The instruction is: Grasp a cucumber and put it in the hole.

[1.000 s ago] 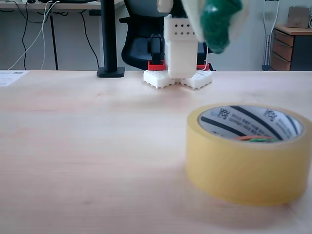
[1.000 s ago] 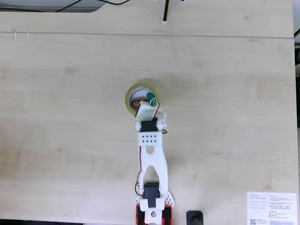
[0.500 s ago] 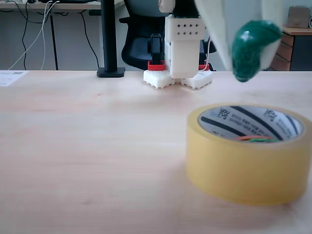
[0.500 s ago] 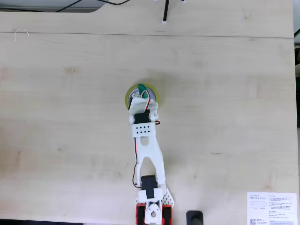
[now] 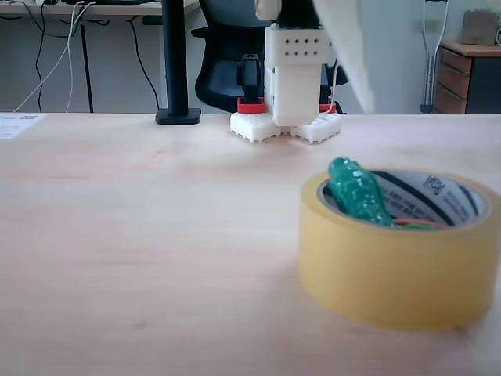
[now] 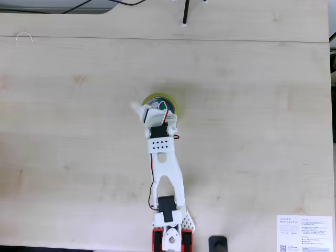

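Green cucumber (image 5: 358, 193) leans inside the hole (image 5: 415, 205) (tip above the rim); the hand (image 6: 140, 109) gapes wide, so lift straight up.

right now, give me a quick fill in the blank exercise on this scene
1. The cucumber leans inside the ____ of the tape roll.
2. The cucumber's colour is ____.
3. The tape roll stands on a ____ table.
4. Beneath the cucumber lies an ____ piece.

Missing words: hole; green; wooden; orange
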